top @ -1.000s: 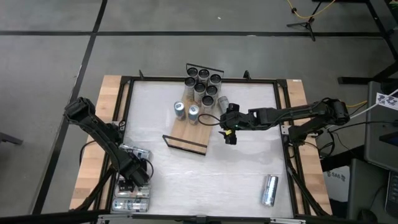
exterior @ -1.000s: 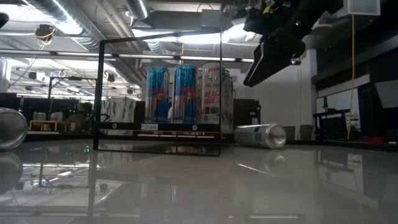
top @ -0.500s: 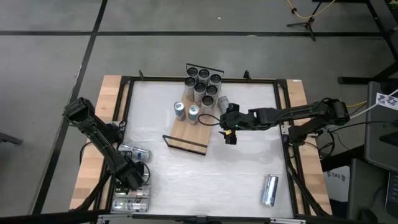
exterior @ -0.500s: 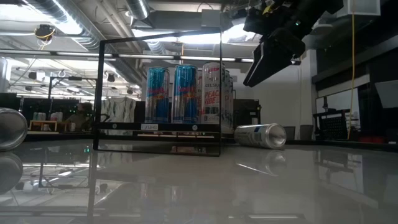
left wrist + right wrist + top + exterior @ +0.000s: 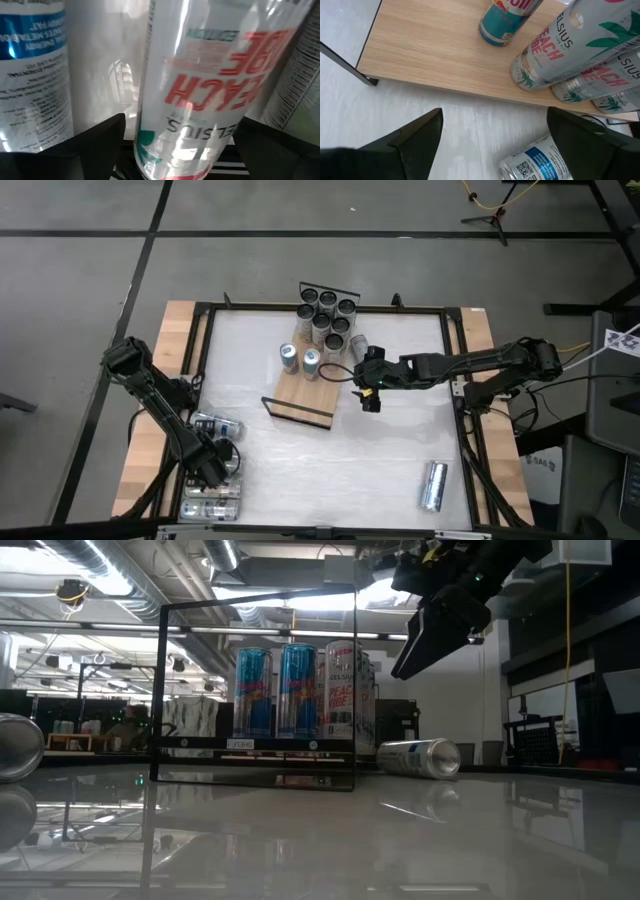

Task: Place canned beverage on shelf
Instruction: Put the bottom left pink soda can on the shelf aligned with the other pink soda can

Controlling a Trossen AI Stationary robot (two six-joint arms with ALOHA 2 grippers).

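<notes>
Bench: white top, wood edges, grey floor around.
Shelf: light-wood board, angled mid-bench.
Cans on shelf: nine upright, judging from overhead.
Loose cans: one beside shelf, one near corner, several lying by left jaws.
Left jaws: wide apart, straddling a lying can, not clamped.
Right jaws: wide, empty, beside shelf.
Handling: rigid, slick, rolls; grip mid-body.

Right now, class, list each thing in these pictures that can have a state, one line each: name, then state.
Long light-wood shelf: flat on the white table, partly filled.
Cluster of cans on the shelf: upright.
Two blue-topped cans: upright on the shelf.
Silver can beside the shelf: lying on its side.
Silver can near the table's right corner: lying down.
Left gripper: open, over the lying cans.
Right gripper: open, empty, beside the shelf.
</notes>
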